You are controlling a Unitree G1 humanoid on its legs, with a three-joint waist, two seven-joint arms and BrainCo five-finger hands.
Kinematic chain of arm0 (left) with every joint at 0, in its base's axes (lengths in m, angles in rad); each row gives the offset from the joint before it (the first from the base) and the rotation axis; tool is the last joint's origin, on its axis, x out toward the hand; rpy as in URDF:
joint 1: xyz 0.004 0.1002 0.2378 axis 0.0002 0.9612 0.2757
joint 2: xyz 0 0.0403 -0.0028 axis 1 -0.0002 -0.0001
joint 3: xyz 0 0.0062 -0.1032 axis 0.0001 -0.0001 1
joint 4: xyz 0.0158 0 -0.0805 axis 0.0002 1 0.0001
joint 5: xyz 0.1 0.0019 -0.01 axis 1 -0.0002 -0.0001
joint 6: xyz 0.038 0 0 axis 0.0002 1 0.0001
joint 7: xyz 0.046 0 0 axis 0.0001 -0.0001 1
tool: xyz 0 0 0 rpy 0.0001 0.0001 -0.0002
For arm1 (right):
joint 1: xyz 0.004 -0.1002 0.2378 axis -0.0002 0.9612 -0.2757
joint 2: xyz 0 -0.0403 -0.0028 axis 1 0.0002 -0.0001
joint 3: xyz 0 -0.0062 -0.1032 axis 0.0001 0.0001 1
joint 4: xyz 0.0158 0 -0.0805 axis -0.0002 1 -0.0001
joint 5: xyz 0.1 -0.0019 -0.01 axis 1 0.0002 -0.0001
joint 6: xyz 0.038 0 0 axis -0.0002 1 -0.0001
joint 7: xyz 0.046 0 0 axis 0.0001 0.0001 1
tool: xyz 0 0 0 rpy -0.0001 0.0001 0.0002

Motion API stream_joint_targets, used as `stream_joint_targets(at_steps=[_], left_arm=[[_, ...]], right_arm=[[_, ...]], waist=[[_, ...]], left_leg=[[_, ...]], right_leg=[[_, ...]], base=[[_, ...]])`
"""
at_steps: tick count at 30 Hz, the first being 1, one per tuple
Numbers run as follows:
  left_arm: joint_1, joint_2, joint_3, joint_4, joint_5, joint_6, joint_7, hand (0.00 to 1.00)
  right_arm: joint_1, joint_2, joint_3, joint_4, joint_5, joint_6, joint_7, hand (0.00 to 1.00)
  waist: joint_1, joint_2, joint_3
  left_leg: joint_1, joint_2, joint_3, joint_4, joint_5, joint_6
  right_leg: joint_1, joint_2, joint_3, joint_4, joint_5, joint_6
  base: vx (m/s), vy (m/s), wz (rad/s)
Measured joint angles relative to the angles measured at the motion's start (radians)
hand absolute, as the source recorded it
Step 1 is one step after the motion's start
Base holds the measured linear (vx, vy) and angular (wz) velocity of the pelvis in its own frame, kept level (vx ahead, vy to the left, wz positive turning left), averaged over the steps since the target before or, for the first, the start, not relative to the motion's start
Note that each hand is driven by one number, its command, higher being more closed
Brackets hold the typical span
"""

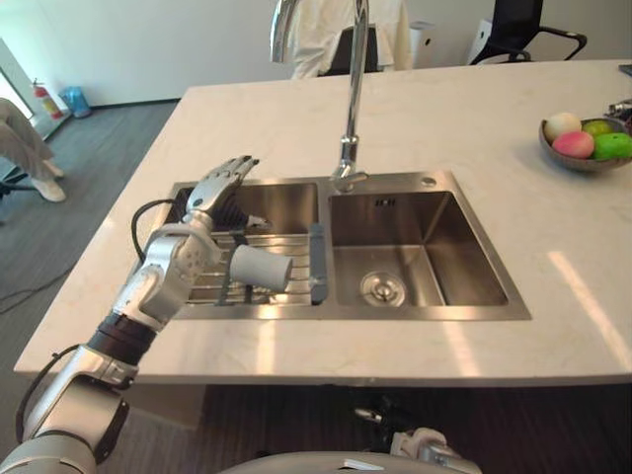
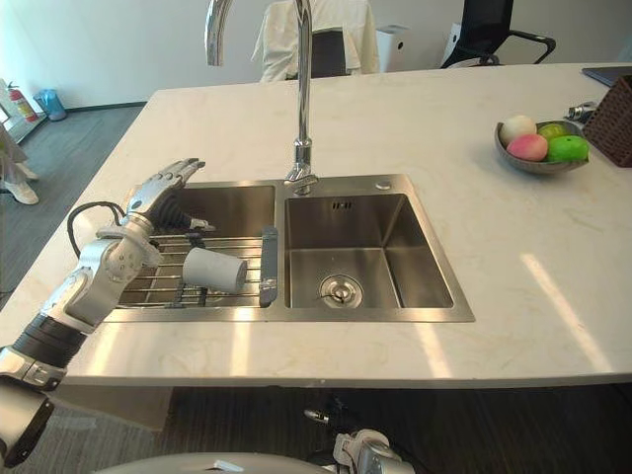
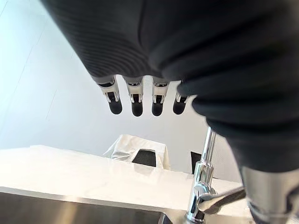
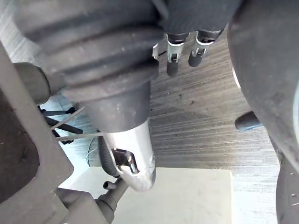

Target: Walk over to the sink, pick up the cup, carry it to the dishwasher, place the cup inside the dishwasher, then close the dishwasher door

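Steel double sink (image 1: 415, 311) in your head views: the pale grey cylindrical cup (image 1: 261, 268) lies on its side on the wire rack (image 1: 202, 291) in its left basin. Your left hand (image 1: 219, 188) is raised over that basin, clear of the cup. Left wrist view: fingers (image 3: 136, 105) straight, empty. Right wrist view: right hand (image 4: 173, 63) slack, holding nothing.

A pale stone-look tabletop (image 1: 464, 109) takes up the middle, with bright streaks of light reflected near its front edge. Behind it is a white wall (image 1: 148, 39). A chair draped in white cloth (image 2: 346, 25) and a black office chair (image 1: 518, 20) stand at the far side. Grey striped carpet (image 1: 89, 178) covers the floor on the left, where a red fire extinguisher (image 1: 41, 99) and a blue bin (image 1: 74, 100) stand by the wall.
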Motion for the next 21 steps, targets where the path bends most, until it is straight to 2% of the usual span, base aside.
stream_joint_targets(at_steps=[4, 10, 21], left_arm=[[0.002, 0.006, 0.024, 0.016, 0.017, -0.059, -0.023, 0.0], [0.016, 0.033, 0.072, 0.018, 0.021, -0.099, -0.05, 0.0], [0.084, 0.03, 0.066, 0.017, 0.089, -0.13, -0.131, 0.0]], right_arm=[[-0.006, 0.002, 0.0, 0.02, 0.001, -0.016, 0.002, 0.0], [-0.019, 0.004, 0.0, 0.055, -0.006, -0.022, 0.004, 0.0], [-0.043, 0.004, -0.001, 0.1, -0.014, -0.02, 0.012, 0.0]], waist=[[0.003, -0.003, 0.002], [0.008, -0.011, 0.003], [0.012, -0.019, 0.002]], left_leg=[[0.0, 0.003, -0.006, -0.006, 0.003, 0.005], [-0.001, 0.003, 0.0, -0.006, 0.004, 0.009], [0.009, 0.002, 0.009, -0.006, 0.0, 0.013]], right_leg=[[0.001, 0.004, -0.004, -0.006, 0.005, 0.004], [0.019, 0.007, -0.004, -0.059, 0.043, 0.013], [0.047, 0.01, -0.003, -0.106, 0.064, 0.013]], base=[[-0.11, 0.004, 0.04], [-0.05, 0.018, -0.05], [0.0, 0.0, -0.01]])
